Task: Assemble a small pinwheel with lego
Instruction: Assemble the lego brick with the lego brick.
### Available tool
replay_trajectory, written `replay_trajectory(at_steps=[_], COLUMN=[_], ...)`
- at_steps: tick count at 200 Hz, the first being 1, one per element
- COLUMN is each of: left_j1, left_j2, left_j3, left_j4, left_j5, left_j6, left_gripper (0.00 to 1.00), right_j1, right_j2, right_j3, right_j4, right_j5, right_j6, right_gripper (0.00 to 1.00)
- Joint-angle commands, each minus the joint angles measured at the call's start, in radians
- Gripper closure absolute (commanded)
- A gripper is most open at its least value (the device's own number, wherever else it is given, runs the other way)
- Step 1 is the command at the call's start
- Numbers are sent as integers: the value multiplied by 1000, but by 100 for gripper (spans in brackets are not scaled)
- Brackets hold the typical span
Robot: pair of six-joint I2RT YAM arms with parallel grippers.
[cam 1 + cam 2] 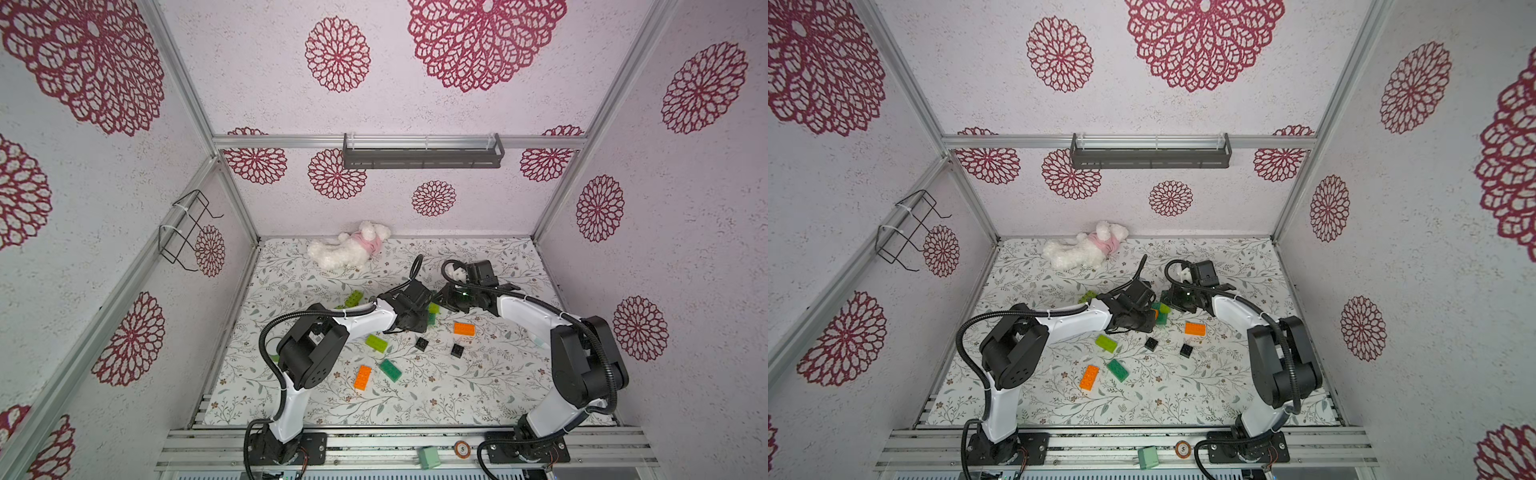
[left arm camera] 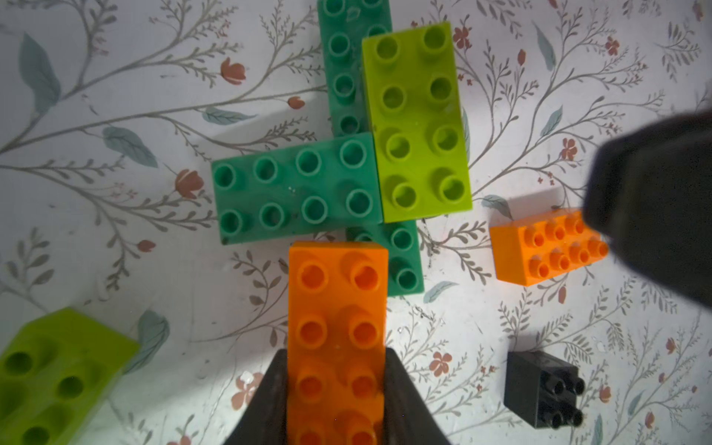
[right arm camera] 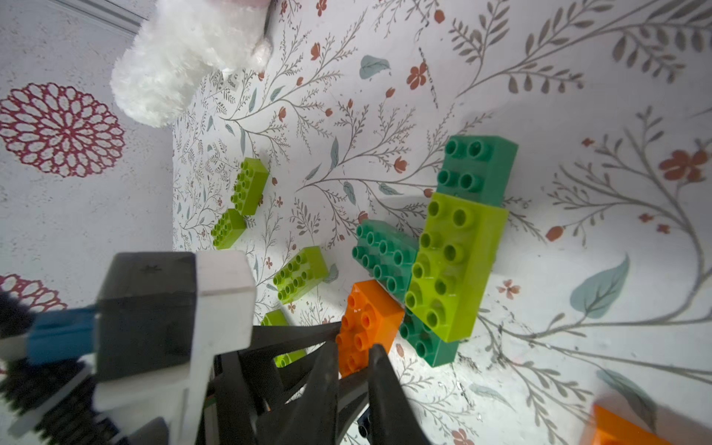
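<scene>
A partly joined cluster of lego lies mid-table: dark green bricks (image 2: 296, 188) with a lime green brick (image 2: 418, 123) on top, also seen as the lime brick (image 1: 433, 309) (image 3: 454, 262). My left gripper (image 2: 336, 358) (image 1: 419, 320) is shut on an orange brick (image 2: 337, 308) (image 3: 368, 316), its far end over the edge of a dark green brick. My right gripper (image 3: 354, 358) (image 1: 446, 301) hovers close beside the cluster, its jaws drawn almost together with nothing held between them.
Loose on the mat in a top view are an orange brick (image 1: 464, 329), two black bricks (image 1: 422, 343) (image 1: 457, 350), a lime brick (image 1: 376, 343), a dark green one (image 1: 390, 370), another orange one (image 1: 363, 377) and a lime one (image 1: 354, 298). A white plush toy (image 1: 349, 249) lies at the back.
</scene>
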Motion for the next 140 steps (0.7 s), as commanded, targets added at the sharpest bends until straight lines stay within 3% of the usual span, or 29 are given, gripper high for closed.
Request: replay_trajectory(at_steps=[1, 140], left_j1=[-8, -23], left_j2=[16, 32], left_j3=[32, 66], left_j4=[-15, -21], left_j5=[13, 17], left_j6=[-1, 7], left_gripper=[78, 77], right_j1=[-3, -2], right_j2=[9, 51], right_j3=[4, -6], right_j4=[18, 31], right_j5=[-17, -10], right_j6=[-12, -4], right_gripper=[83, 91])
